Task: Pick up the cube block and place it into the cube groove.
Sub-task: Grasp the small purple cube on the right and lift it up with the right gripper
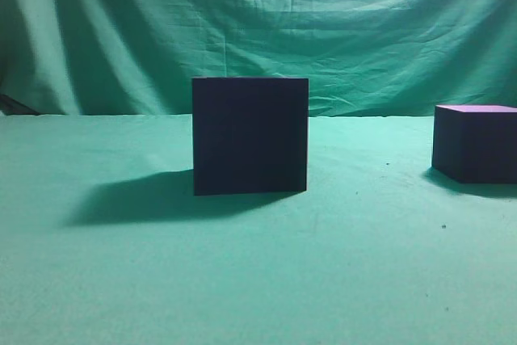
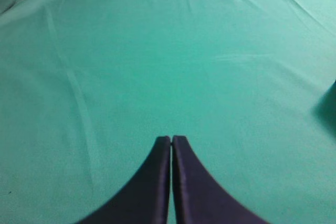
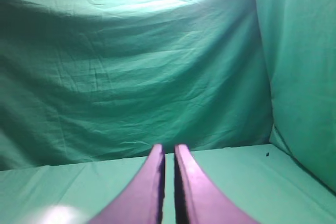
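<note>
Pincer (image 2: 171, 139) tips pressed; cube block (image 1: 475, 145) seemingly matte.

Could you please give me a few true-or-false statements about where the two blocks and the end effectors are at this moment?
1. The cube block sits right of the cube groove. True.
2. The block rests on top of the groove. False: both stand apart on the green cloth.
3. The left end effector has its fingers together, holding nothing. True.
4. The right end effector grips the block. False: nothing sits between its fingers.
</note>
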Controlling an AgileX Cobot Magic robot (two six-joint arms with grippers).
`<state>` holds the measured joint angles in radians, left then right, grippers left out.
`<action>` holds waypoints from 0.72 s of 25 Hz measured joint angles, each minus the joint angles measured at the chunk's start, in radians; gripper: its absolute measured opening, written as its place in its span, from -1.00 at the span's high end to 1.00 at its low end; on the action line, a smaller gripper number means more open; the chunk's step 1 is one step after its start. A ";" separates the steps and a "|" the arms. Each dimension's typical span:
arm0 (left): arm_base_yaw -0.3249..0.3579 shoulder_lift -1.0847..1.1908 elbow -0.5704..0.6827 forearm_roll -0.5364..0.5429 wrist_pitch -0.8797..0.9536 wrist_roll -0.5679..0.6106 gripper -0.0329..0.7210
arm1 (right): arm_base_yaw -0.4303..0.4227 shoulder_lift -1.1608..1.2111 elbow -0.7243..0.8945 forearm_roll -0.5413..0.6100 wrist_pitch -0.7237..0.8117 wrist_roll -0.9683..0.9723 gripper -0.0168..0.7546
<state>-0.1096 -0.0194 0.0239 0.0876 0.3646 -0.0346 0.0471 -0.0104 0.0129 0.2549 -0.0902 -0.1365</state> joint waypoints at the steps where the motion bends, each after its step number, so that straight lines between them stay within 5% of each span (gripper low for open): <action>1: 0.000 0.000 0.000 0.000 0.000 0.000 0.91 | 0.000 0.003 -0.025 0.000 0.024 -0.009 0.96; 7: 0.000 0.000 0.000 0.000 0.000 0.000 0.91 | 0.000 0.214 -0.244 0.000 0.280 -0.026 0.96; 14: 0.000 0.000 0.000 0.000 0.000 0.000 0.91 | 0.000 0.420 -0.377 0.024 0.402 -0.035 0.96; 18: 0.000 0.000 0.000 0.000 0.000 0.000 0.91 | 0.000 0.565 -0.493 0.025 0.636 -0.110 0.96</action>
<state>-0.1096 -0.0194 0.0239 0.0876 0.3646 -0.0346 0.0471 0.5542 -0.4797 0.2799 0.5458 -0.2468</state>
